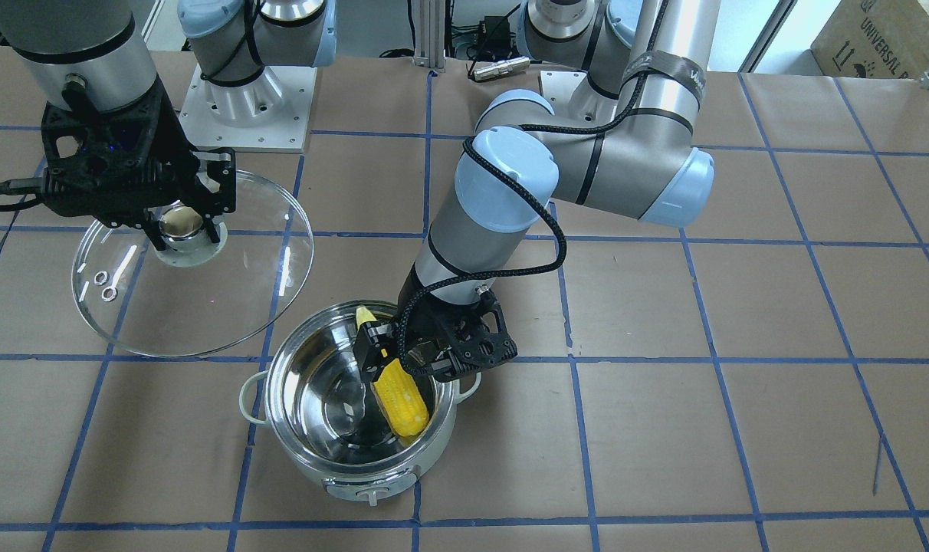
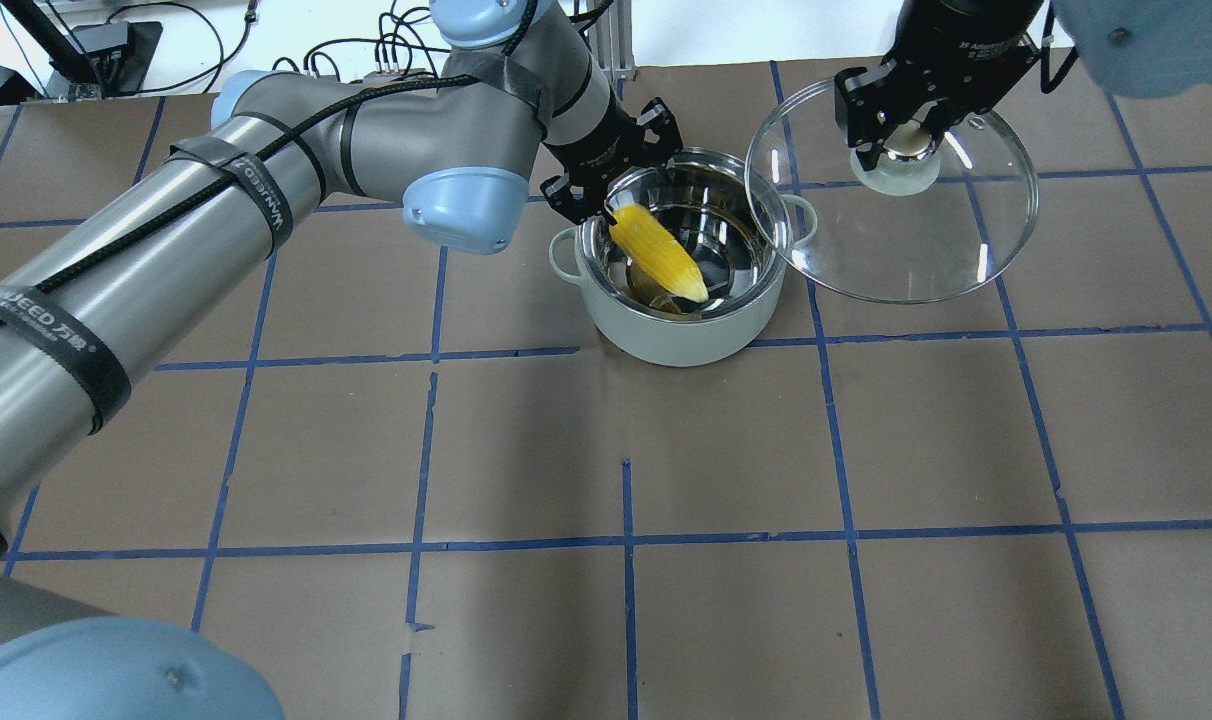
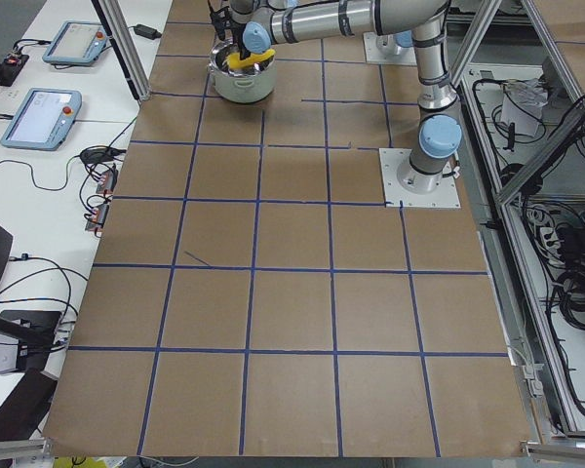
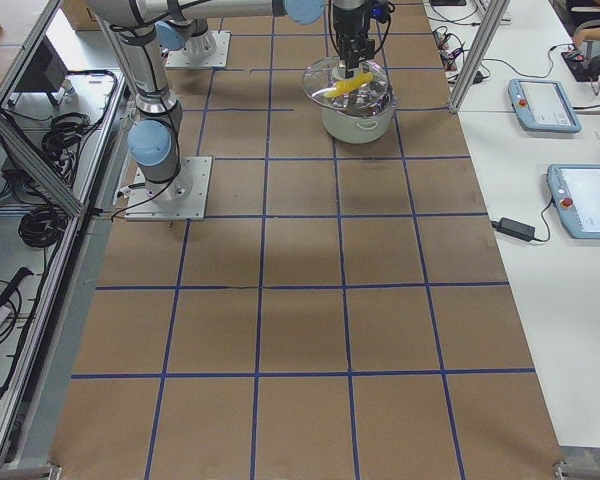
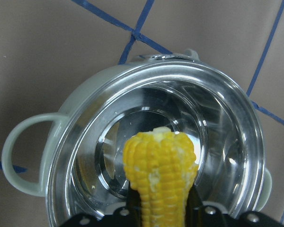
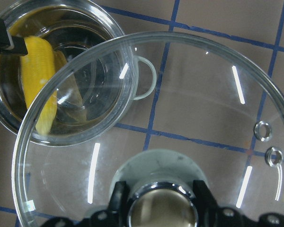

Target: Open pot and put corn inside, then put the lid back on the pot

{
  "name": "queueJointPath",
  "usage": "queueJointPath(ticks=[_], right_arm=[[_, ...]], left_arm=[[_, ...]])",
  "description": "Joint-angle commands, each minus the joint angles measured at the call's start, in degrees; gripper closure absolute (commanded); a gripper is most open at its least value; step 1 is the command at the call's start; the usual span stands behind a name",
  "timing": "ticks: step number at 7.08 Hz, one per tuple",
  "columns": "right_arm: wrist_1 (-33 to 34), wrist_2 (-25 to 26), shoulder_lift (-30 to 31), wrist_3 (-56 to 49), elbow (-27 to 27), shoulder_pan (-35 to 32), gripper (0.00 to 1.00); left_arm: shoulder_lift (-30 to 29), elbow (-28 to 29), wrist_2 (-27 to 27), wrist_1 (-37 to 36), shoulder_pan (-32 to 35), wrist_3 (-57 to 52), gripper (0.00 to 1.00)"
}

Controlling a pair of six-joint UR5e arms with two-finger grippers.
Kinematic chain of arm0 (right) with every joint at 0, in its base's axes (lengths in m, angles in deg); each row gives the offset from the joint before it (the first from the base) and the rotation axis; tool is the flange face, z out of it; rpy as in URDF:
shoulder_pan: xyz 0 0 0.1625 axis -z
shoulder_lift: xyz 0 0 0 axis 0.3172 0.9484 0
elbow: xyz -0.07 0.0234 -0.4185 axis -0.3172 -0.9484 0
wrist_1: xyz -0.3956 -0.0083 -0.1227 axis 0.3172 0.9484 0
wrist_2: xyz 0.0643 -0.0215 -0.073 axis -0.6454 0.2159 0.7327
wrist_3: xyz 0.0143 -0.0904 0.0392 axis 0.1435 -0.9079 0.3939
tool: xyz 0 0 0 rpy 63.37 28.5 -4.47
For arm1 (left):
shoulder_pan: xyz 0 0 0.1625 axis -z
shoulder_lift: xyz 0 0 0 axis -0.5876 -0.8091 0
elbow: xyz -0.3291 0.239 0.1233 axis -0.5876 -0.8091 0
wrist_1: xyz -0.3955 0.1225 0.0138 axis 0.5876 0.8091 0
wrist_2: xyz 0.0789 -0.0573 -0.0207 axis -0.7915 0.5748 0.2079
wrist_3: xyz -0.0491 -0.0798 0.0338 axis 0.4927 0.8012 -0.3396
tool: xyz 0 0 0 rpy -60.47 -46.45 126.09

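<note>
Yellow corn [image 1: 403, 405], middle hidden by left gripper [image 1: 388, 358], aslant in pot [image 1: 309, 399].

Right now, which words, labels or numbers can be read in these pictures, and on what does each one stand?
"UNIVERSAL R", cut off at the edge: cardboard box.
"EED", only partly legible: strap on the left arm.
Print on the right gripper: too blurred to read.

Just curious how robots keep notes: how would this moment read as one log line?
pot open | left claw holding corn tilted into pot | right claw holding lid off pot
</note>
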Motion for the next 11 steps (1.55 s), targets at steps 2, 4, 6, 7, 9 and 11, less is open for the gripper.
queueJointPath(ticks=[2, 4, 6, 7, 9, 11], right_arm=[[0.1, -0.1, -0.3, 0.1, -0.2, -0.2, 0.78], [0.4, -0.3, -1.3, 1.9, -0.4, -0.8, 0.78], [5.9, -0.2, -5.9, 6.8, -1.3, -4.8, 0.78], [6.4, -0.2, -8.5, 9.7, -3.5, -6.4, 0.78], [6.4, -0.2, -12.9, 11.2, -6.4, -8.7, 0.78], [7.8, -1.0, -15.5, 11.3, -6.5, -9.2, 0.78]], left_arm=[[1.7, -0.2, -0.3, 0.5, -1.5, -11.4, 0.02], [5.2, -2.2, -0.4, 3.3, -5.2, -20.4, 0.03], [8.5, -5.1, -2.9, 6.2, -7.6, -28.2, 0.01], [10.6, -6.6, -3.0, 7.6, -9.3, -31.8, 0.0], [16.0, -10.8, -5.3, 13.7, -14.8, -41.0, 0.0], [21.3, -18.2, -13.3, 14.8, -16.9, -46.6, 0.0]])
